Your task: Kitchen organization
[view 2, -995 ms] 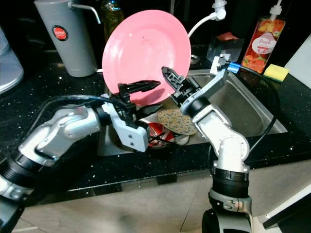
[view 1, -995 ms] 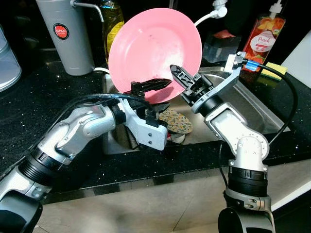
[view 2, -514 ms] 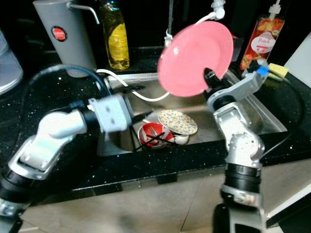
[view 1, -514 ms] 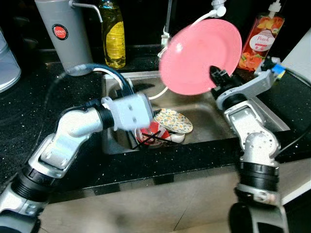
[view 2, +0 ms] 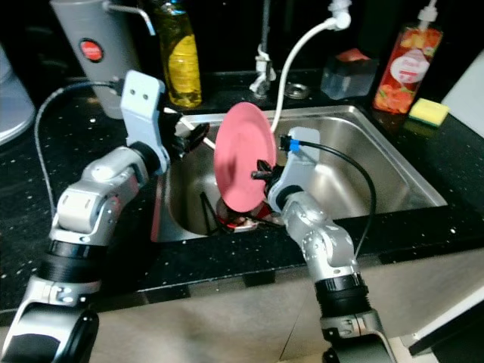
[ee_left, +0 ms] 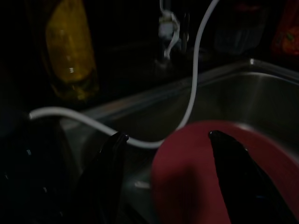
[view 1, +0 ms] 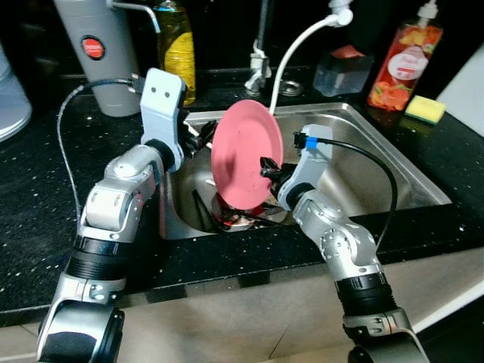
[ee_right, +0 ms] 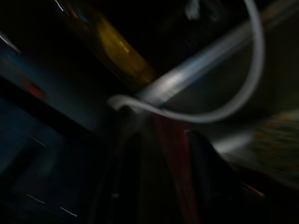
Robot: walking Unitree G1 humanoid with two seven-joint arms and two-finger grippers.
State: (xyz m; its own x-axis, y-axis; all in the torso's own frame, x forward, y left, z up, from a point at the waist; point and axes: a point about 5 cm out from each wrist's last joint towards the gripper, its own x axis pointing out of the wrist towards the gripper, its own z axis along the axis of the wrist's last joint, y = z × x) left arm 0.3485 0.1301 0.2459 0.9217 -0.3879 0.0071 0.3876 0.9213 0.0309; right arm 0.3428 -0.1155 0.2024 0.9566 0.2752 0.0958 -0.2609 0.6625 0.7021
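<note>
Hovering at the sink's (view 1: 393,162) left rim, the left gripper (view 1: 198,136) has its fingers (ee_left: 108,161) spread and empty. The right gripper (view 1: 266,168) clamps the pink plate (view 1: 242,162) on edge above the dishes (view 1: 231,219) in the basin. Any slip at that narrow rim hold risks dropping the plate onto them.

Black speckled countertop (view 1: 45,227), steel sink basin (view 1: 378,162), beige cabinet front (view 1: 227,318) below, dark backsplash
</note>
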